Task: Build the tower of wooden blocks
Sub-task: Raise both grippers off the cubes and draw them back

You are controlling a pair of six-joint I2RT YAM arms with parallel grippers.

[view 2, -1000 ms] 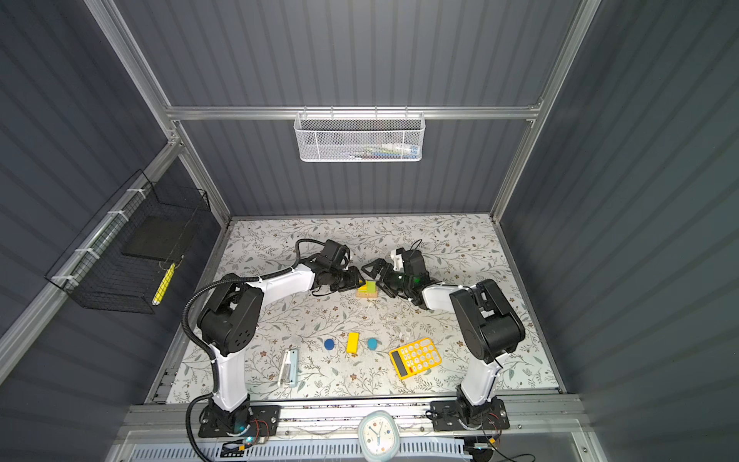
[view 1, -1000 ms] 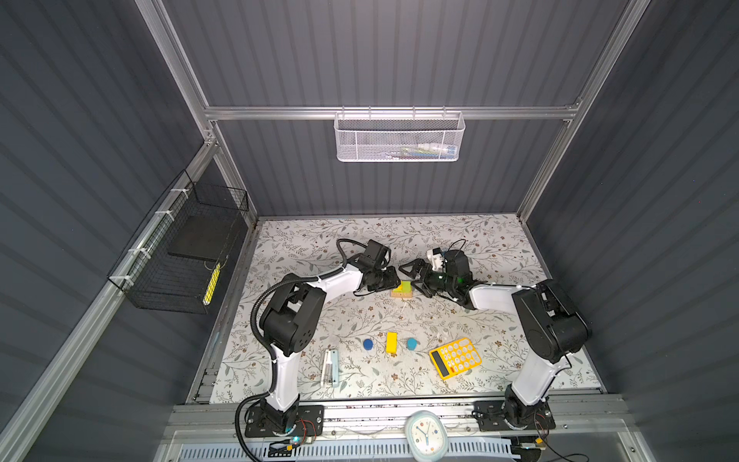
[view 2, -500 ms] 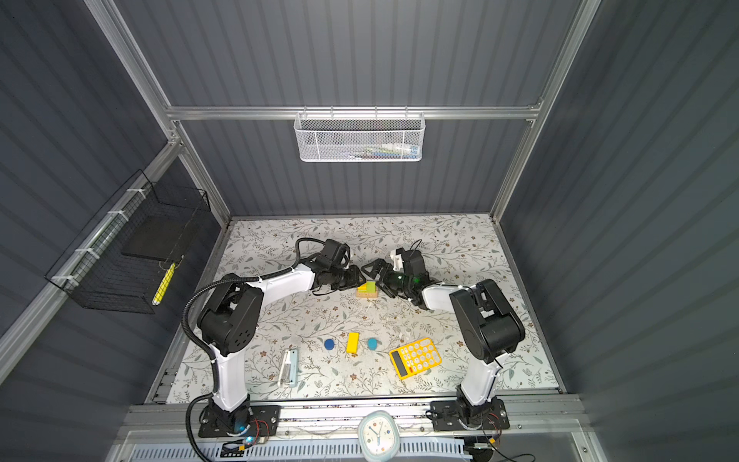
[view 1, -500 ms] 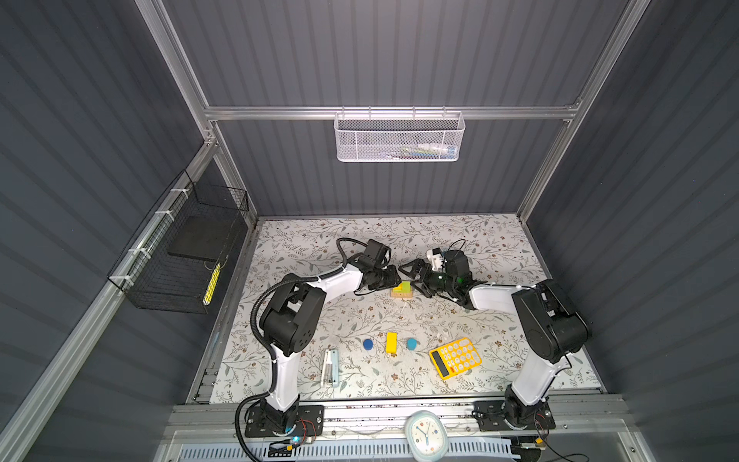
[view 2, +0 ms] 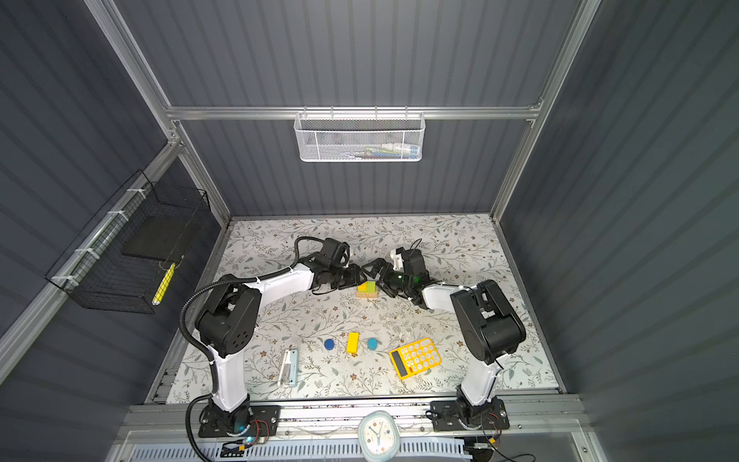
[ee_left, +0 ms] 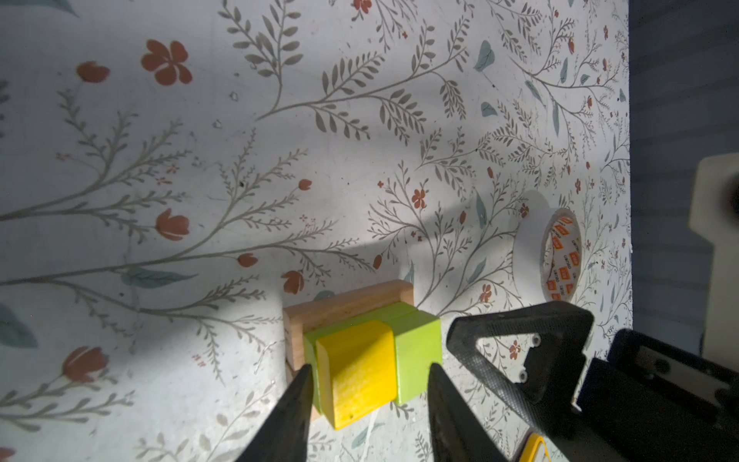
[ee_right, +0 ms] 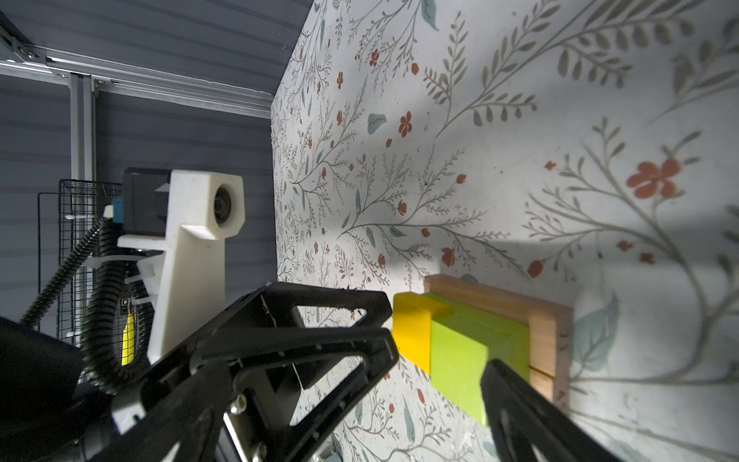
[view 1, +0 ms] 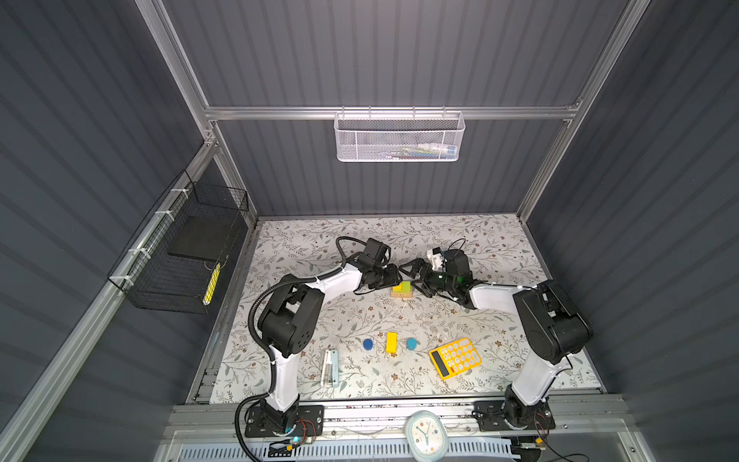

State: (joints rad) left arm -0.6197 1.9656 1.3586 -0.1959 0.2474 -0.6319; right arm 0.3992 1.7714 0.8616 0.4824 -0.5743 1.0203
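The tower (view 1: 401, 291) stands on the bench (view 1: 480, 248) between the two arms. Two tan bars (ee_left: 344, 306) lie flat side by side, lime-green blocks (ee_left: 418, 350) rest across them, and a yellow block (ee_left: 360, 374) sits on the green layer at the edge facing the left arm. The left end effector (ee_left: 368, 372) straddles the tower's top with its jaws partway apart. A strip of green shows between the yellow block and one finger; whether the other finger touches, I cannot tell. The right end effector (view 1: 410, 276) hovers just beside the tower on the opposite side, spread wide and holding nothing. A tape roll (ee_left: 556, 256) stands on edge near the tower. Well apart from the tower, toward the arm bases, a loose yellow bar (view 1: 391, 342) lies between two blue cylinders (view 1: 368, 343), with the calculator (view 1: 455, 357) beside them.
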